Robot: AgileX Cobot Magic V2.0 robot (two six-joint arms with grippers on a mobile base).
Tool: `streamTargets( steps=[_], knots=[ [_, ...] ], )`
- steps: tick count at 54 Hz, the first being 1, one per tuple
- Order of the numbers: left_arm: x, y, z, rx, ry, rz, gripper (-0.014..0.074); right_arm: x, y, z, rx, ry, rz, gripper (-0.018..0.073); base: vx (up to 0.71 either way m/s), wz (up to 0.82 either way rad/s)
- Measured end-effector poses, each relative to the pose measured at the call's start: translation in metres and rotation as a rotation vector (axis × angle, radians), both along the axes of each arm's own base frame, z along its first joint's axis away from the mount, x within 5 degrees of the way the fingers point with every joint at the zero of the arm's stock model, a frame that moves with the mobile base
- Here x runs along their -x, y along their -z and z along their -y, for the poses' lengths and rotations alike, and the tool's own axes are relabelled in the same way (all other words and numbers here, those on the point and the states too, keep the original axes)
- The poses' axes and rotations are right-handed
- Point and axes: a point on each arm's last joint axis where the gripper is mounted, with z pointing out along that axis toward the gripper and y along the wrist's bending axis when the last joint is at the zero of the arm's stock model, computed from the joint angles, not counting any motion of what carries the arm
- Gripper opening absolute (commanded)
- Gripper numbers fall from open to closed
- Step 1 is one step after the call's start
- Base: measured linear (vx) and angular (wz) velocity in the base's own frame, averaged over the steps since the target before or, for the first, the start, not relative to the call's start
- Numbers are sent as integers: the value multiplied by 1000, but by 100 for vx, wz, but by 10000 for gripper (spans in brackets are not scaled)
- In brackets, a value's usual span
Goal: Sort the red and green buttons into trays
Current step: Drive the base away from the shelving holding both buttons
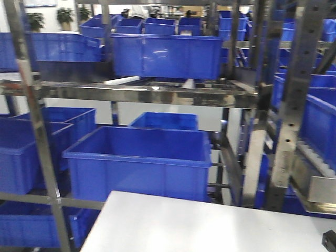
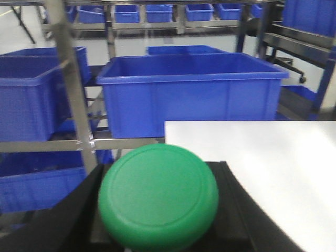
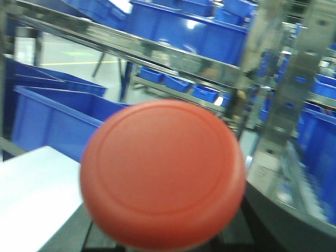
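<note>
L gripper (image 2: 157,218) is clamping green button (image 2: 158,197), 2 black fingers (image 2: 60,223) flanking it, off worktop (image 2: 273,168) left edge. Red button (image 3: 163,173) is hanging past right edge, hiding R gripper (image 3: 157,239) jaws. R gripper is holding it.

No lettering readable; the views seem blurred.

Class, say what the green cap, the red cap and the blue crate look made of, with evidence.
Green cap: likely moulded plastic, matte, faint ring near the edge. Red cap: likewise plastic, soft sheen. Blue crate: plastic, smooth walls, moulded rim.
</note>
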Motion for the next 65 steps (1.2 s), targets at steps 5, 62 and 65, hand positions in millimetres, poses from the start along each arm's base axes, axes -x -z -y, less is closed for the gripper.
streamTargets(
  steps=[5,62,65],
  knots=[
    [0,0,0,0,0,0,1,0,0,0,0,0,0,-9,-5,45],
    [0,0,0,0,0,0,2,0,0,0,1,0,0,-9,-12,54],
    [0,0,0,0,0,0,3,0,0,0,1,0,0,-9,-13,64]
  ],
)
